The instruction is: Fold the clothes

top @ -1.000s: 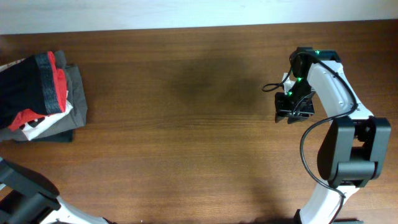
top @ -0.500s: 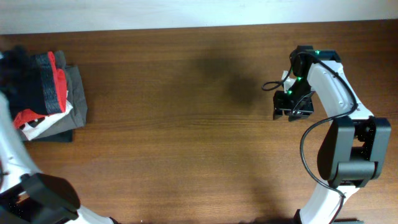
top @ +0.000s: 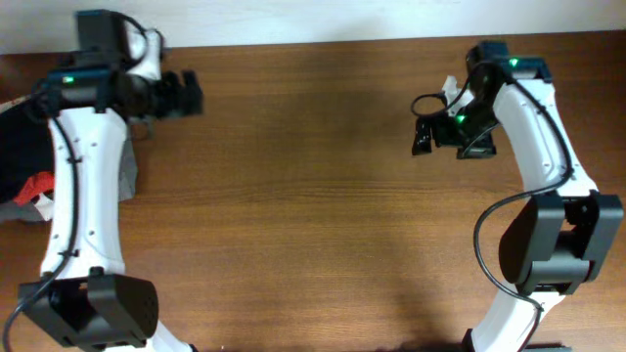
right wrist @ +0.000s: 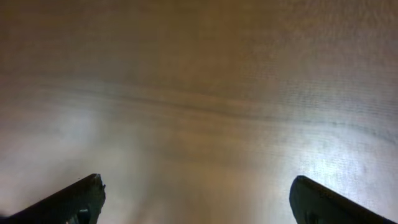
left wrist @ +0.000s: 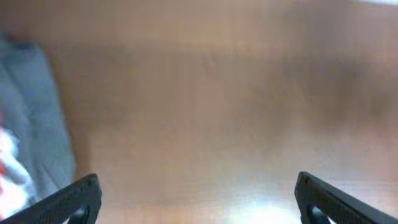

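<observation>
Nothing is being held between the fingers of the left gripper (left wrist: 197, 182). The two dark fingers are standing wide apart at the lower corners of its wrist view, with only bare table (top: 293, 215) showing beneath them. At one side of that view a blurred strip of grey folded garment (left wrist: 31, 118) is showing, with a fleck of red and white next to it. So this gripper is hanging close to the pile but not over it.

From overhead, the trousers (top: 15, 137) are lying as a dark folded bundle behind this gripper, back past its wrist at the table's edge. The arm is partly covering them. They seem to be sitting on the pile beside some red cloth (top: 34, 186), which suggests they are already folded and stacked.

Well apart from the left gripper, across the open wood, the right gripper (right wrist: 196, 182) is also hanging empty, its fingers spread and facing blank table. I judge that both are standing open and clear of the cloth because the trousers are already folded.
</observation>
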